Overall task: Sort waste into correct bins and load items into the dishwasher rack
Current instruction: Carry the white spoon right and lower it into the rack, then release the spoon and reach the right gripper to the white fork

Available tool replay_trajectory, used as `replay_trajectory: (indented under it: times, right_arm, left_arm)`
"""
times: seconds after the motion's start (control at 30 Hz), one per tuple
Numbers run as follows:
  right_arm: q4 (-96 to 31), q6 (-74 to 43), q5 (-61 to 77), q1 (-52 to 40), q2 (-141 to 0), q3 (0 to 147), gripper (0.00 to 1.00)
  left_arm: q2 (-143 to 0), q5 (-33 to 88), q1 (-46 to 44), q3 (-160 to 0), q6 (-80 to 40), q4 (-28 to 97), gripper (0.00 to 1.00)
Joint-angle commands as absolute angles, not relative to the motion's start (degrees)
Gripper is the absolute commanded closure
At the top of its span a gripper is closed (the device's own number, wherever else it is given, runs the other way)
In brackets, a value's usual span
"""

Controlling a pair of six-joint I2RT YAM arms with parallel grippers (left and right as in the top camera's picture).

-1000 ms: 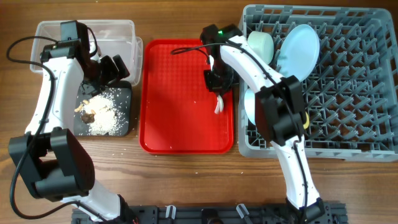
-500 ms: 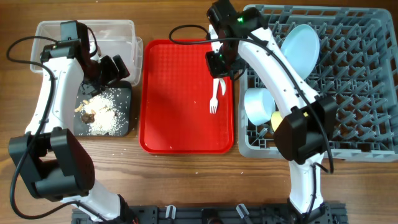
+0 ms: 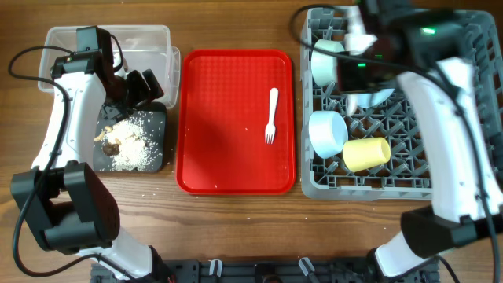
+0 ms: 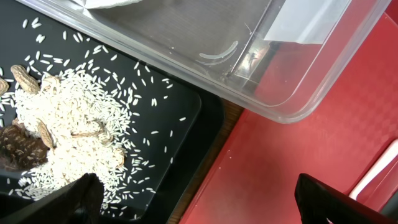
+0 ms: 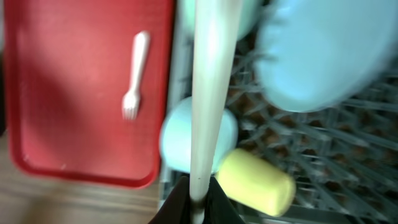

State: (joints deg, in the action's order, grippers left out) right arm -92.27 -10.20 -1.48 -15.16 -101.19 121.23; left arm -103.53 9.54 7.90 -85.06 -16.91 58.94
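My right gripper is shut on the white spoon and holds it over the grey dishwasher rack. In the rack lie two pale blue bowls, the yellow cup and the blue plate, which the arm partly hides from overhead. The white fork lies on the red tray. My left gripper is open and empty, above where the black tray meets the red tray. Rice and brown scraps lie in the black tray.
The clear tub stands behind the black tray at the far left, its corner close under my left wrist. The red tray lies between the bins and the rack. Bare wood runs along the table's front edge.
My right gripper has lifted the spoon off the red tray and carried it right, over the rack. The fork stays on the tray. The left arm has not moved.
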Motion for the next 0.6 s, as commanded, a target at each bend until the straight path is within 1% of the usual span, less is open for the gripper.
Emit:
replay_trajectory:
  times: [0.0, 0.2, 0.57]
  right_arm:
    - [-92.0, -11.0, -5.7, -12.0, -102.4, 117.2, 0.96]
    - [-87.8, -13.2, -6.5, -7.4, -102.4, 107.9, 0.96]
    - [-82.8, -30.9, -7.9, -6.2, -98.2, 106.5, 0.96]
  left_arm:
    - [-102.5, 10.4, 7.9, -85.8, -17.6, 58.9, 0.00]
    - [-102.5, 10.4, 7.9, -85.8, -17.6, 58.9, 0.00]
    - [-102.5, 10.4, 7.9, -85.8, -17.6, 58.9, 0.00]
